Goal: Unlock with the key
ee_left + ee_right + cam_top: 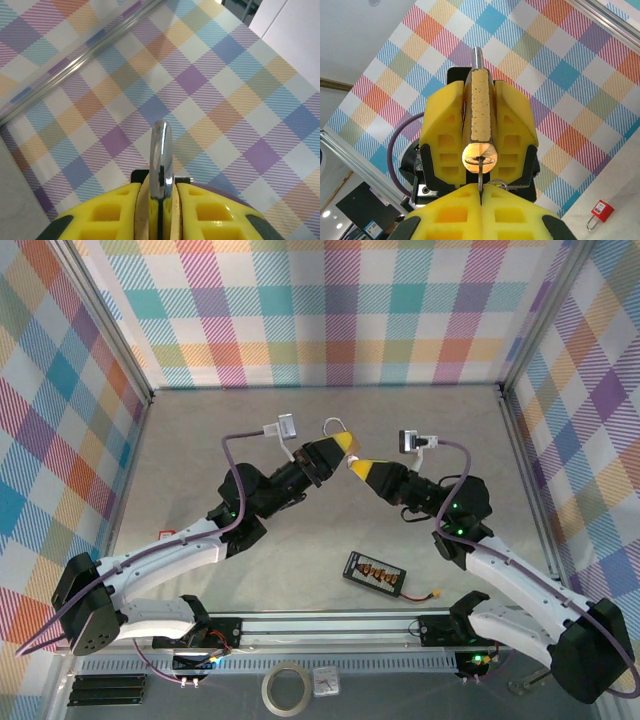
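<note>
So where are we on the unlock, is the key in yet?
Done: the left gripper is clamped on the padlock, its keyhole turned toward the right gripper. In hand: the right gripper is shut on the key, whose blade meets the keyhole; how deep it sits I can't tell. Left: turning the key and freeing the shackle, not visibly popped.

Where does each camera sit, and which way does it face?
Top external: above and behind the bases, looking down on the table; both arms show, left gripper facing right gripper.
Left wrist: on the left arm, looking past its yellow fingers and the padlock to the checked wall.
Right wrist: on the right arm, facing the left gripper; its own fingers pinch the key at the keyhole.
Shared: all three see the padlock.
</note>
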